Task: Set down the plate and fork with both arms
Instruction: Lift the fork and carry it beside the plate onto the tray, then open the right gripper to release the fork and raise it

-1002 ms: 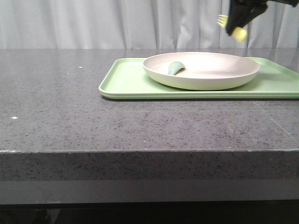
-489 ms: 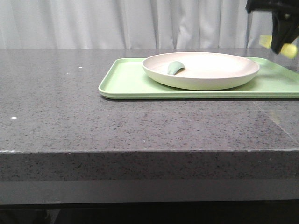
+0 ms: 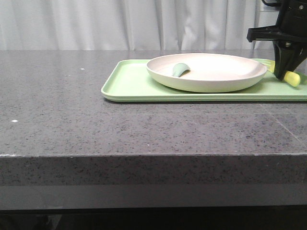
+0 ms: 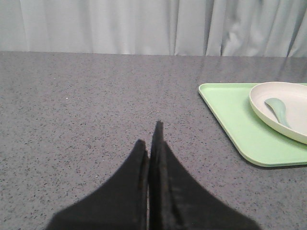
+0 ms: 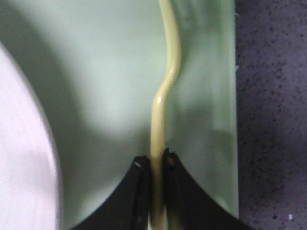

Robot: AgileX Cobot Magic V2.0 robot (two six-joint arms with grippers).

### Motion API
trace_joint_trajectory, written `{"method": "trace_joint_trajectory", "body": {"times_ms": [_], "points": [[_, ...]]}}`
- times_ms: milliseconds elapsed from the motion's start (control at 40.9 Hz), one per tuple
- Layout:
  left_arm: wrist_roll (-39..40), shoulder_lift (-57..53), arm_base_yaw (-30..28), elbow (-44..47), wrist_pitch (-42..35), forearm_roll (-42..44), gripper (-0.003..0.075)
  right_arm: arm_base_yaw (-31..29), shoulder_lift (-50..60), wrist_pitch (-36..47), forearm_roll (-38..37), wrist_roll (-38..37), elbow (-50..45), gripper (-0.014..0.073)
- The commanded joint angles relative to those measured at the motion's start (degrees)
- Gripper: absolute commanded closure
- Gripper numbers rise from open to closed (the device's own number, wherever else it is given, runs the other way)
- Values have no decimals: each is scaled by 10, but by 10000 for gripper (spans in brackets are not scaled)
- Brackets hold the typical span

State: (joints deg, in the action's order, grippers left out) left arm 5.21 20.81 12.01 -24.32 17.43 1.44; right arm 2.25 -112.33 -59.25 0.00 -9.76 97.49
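Table, dark speckled stone, carries a light green tray w/ the cream plate on it; small grey-green piece lies in the plate. Right claw is low over the tray's right end, just beside the plate rim, fingers clamped on the yellow fork, which runs out lengthwise from the tips above the tray floor. Left claw hovers over bare table well left of the tray, fingers together, holding nothing.
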Motion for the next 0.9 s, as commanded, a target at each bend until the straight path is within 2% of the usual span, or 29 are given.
{"method": "trace_joint_trajectory", "body": {"times_ms": [0, 122, 196, 660, 758, 880], "points": [[6, 5, -1, -16, -49, -2, 738, -3, 29, 11, -14, 7, 14, 445], [6, 5, -1, -16, -49, -2, 738, -3, 30, 8, -16, 7, 14, 338], [6, 5, -1, -16, -49, -2, 738, -3, 31, 8, -16, 7, 14, 313], [6, 5, -1, -16, -49, -2, 738, -2, 124, 9, -16, 9, 15, 319], [6, 5, -1, -16, -49, -2, 738, 0, 151, 6, -15, 15, 15, 382], [6, 5, -1, -16, -49, -2, 738, 4, 185, 3, -14, 15, 15, 593]]}}
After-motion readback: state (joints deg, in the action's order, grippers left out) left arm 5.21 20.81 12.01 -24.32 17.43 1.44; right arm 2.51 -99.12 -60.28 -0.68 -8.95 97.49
